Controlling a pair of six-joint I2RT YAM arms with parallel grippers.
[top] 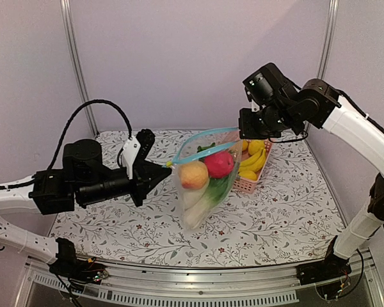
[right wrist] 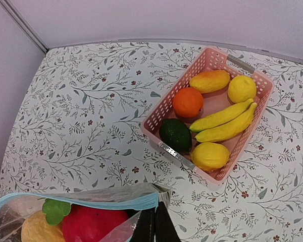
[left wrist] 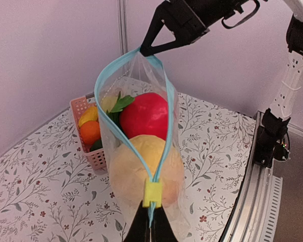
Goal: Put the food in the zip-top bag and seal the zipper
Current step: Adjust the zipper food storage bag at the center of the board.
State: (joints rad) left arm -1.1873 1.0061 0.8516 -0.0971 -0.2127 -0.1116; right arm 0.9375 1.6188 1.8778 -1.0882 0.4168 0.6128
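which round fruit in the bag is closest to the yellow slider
The pale peach fruit: in the left wrist view it sits right behind the slider, while the red fruit lies farther along the open zipper.

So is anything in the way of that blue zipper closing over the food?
Nothing visible lies across it. The zipper gapes open, its yellow slider at the left fingers' end. The red fruit and peach fruit sit below the strips inside the zip-top bag, bulging its sides.
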